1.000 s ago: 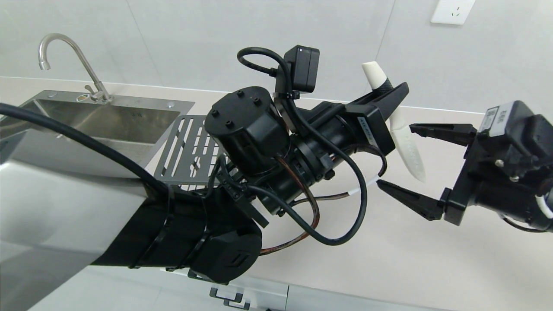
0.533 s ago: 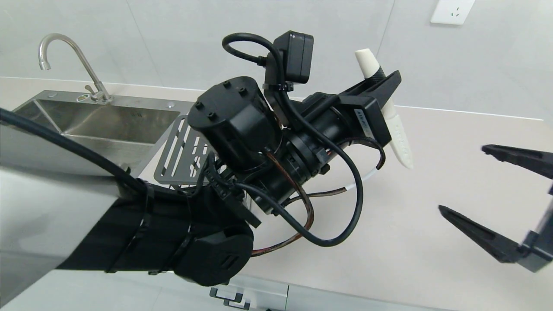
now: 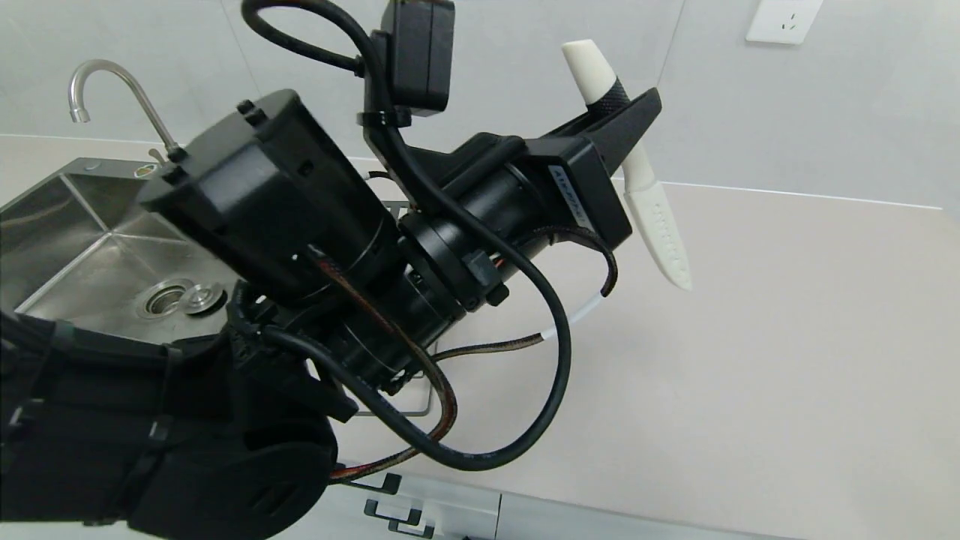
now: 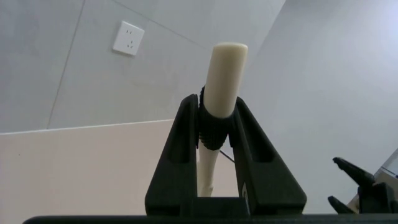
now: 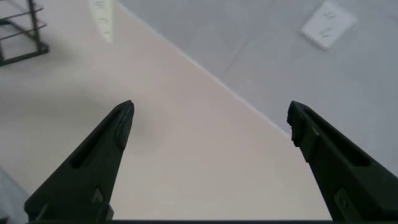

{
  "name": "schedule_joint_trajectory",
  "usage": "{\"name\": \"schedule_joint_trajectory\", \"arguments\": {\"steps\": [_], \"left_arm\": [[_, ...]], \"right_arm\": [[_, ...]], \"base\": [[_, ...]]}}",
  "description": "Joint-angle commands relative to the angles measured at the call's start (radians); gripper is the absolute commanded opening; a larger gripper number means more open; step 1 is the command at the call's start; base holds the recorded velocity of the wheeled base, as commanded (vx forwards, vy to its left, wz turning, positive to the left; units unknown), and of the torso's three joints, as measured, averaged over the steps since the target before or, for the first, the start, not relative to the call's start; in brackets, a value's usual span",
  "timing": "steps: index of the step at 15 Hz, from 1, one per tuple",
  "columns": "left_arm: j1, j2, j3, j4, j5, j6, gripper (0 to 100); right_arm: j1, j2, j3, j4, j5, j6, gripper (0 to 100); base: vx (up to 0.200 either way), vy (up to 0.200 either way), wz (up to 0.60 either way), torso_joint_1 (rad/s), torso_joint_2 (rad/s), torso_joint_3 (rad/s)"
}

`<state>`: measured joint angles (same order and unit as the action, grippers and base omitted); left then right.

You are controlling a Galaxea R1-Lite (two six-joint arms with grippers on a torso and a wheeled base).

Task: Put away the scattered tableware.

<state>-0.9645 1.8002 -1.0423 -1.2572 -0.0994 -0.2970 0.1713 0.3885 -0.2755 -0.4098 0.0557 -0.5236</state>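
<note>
Knife [image 3: 658, 225] hangs blade-down, its handle clamped in the left gripper [image 3: 626, 112] right of the sink [image 3: 75, 240] (safer for carrying, I judge); right gripper [image 5: 211, 118] gapes empty.

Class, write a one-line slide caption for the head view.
Left gripper clamps a white knife, blade down, above the beige counter beside the steel sink.

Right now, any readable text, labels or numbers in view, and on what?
Nothing legible.
Label on the left gripper: print too small to read.
Sticker on the sink rim: too small to read.
White knife, wall socket: no print seen.
</note>
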Motion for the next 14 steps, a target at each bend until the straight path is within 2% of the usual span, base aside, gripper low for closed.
{"name": "schedule_joint_trajectory", "arguments": {"steps": [1,3,5,7,9,11,14], "left_arm": [[0.000,-0.050,0.010,0.001,0.000,-0.002,0],[0.003,-0.068,0.038,-0.002,0.000,-0.001,0],[0.003,-0.101,0.082,-0.007,-0.002,-0.001,0],[0.015,-0.137,0.093,-0.002,-0.002,-0.002,0],[0.030,-0.148,0.096,0.001,-0.002,-0.002,0],[0.041,-0.171,0.111,-0.001,-0.002,-0.001,0],[0.044,-0.208,0.163,-0.005,-0.002,-0.001,0]], "right_arm": [[-0.130,-0.214,0.009,0.023,-0.001,0.034,100],[-0.154,-0.284,0.068,0.051,-0.002,0.050,100],[-0.164,-0.319,0.133,0.054,-0.037,0.134,100],[-0.161,-0.342,0.185,0.063,-0.060,0.289,100],[-0.168,-0.372,0.211,0.135,-0.051,0.410,100],[-0.168,-0.375,0.262,0.154,-0.050,0.471,100],[-0.168,-0.375,0.276,0.238,-0.050,0.478,100]], "base": [[0.000,0.000,0.00,0.000,0.00,0.000],[0.000,0.000,0.00,0.000,0.00,0.000],[0.000,0.000,0.00,0.000,0.00,0.000],[0.000,0.000,0.00,0.000,0.00,0.000],[0.000,0.000,0.00,0.000,0.00,0.000],[0.000,0.000,0.00,0.000,0.00,0.000],[0.000,0.000,0.00,0.000,0.00,0.000]]}}
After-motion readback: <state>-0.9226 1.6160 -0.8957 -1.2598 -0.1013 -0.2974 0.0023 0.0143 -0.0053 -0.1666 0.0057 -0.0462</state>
